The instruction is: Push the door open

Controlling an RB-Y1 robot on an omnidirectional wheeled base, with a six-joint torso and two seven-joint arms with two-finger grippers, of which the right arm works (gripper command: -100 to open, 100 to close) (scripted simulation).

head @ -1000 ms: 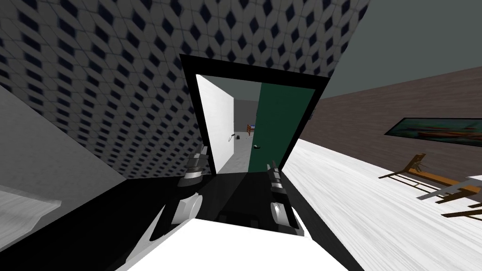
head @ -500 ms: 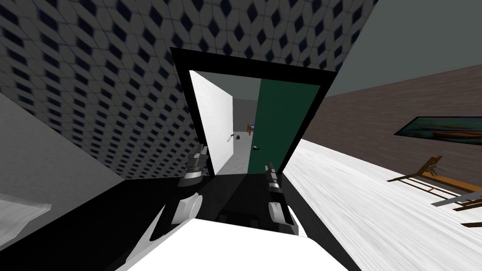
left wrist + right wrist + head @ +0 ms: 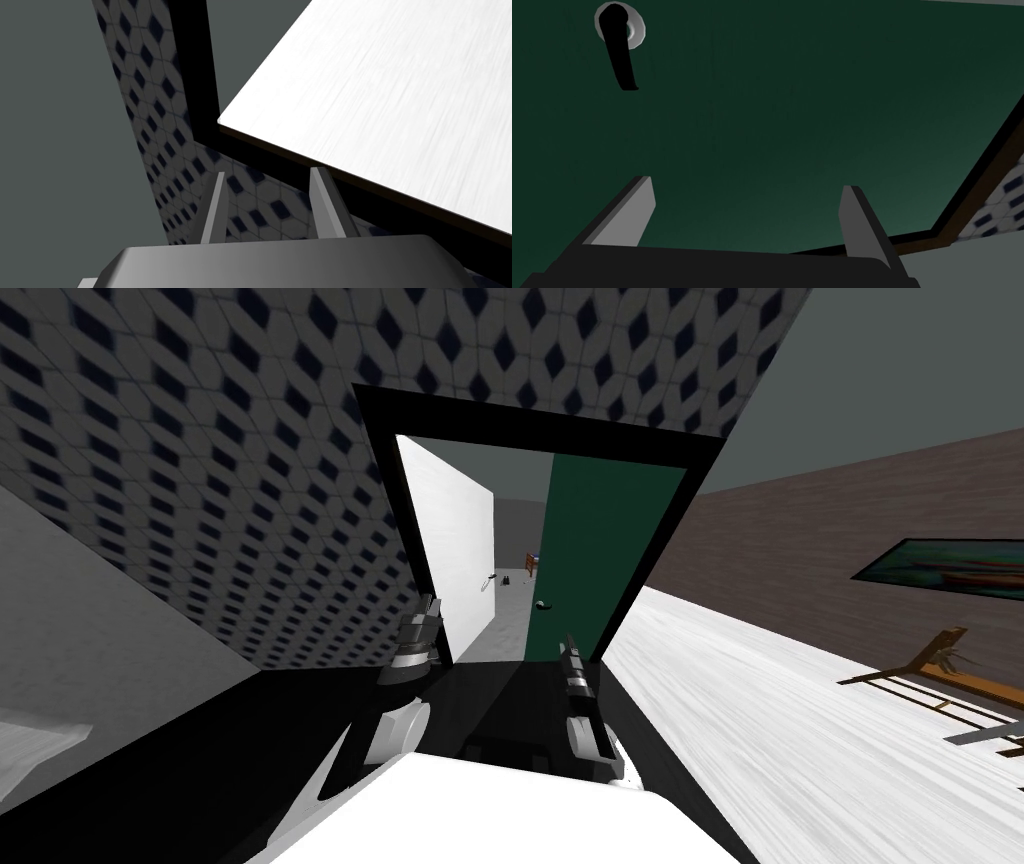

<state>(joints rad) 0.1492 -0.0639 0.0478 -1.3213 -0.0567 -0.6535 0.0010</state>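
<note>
A dark green door [image 3: 600, 548] with a black lever handle [image 3: 544, 605] stands partly open in a black door frame [image 3: 380, 488]. A gap shows between its handle edge and a white panel [image 3: 460, 558] on the left. My right gripper [image 3: 570, 643] is open, low in front of the green door. In the right wrist view the door [image 3: 792, 110] lies close ahead of my open right gripper [image 3: 748, 186], and the handle [image 3: 619, 50] is off beyond one finger. My left gripper [image 3: 432, 610] is by the frame's left post. Its fingers [image 3: 268, 173] are apart and hold nothing.
A wall with a dark diamond pattern [image 3: 200, 468] flanks the frame. To the right, a white planked floor [image 3: 780, 708] runs to a brown wall with a framed picture [image 3: 940, 573] and a wooden rack [image 3: 930, 673]. Small objects [image 3: 530, 561] lie beyond the doorway.
My view has shifted: the doorway looks slightly larger, and the picture and rack have slid right. The right gripper has edged a little left, still low before the green door. The door's angle looks the same.
</note>
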